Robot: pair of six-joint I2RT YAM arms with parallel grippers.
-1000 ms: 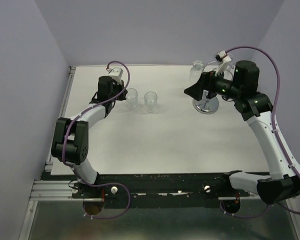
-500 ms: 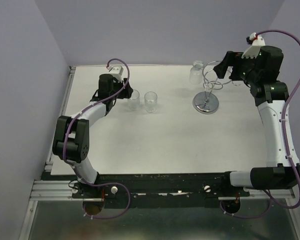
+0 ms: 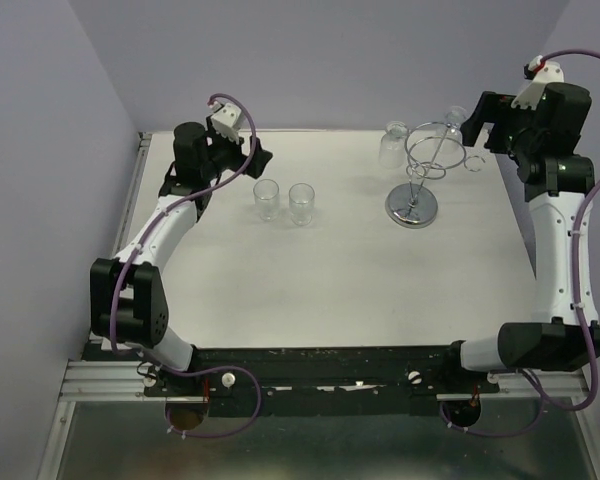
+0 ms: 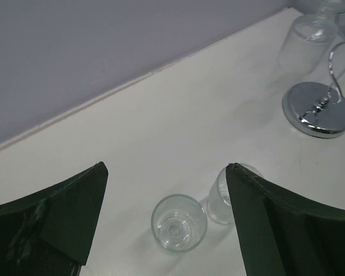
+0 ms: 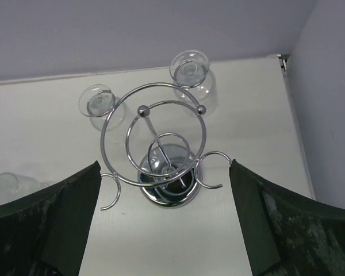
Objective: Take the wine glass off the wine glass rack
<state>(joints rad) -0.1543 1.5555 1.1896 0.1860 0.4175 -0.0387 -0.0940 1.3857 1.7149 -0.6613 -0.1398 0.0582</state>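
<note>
As both arms have risen, left tool (image 4: 164, 167) wide, right tool (image 5: 165, 164) wide, facing wine glass rack (image 5: 178, 195)

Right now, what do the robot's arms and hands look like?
The left arm and right arm are smooth white tubes joined by chunky black joints, and a purple cable loops along each one. The left hand and right hand each have two flat, dark, wedge-shaped fingers.
</note>
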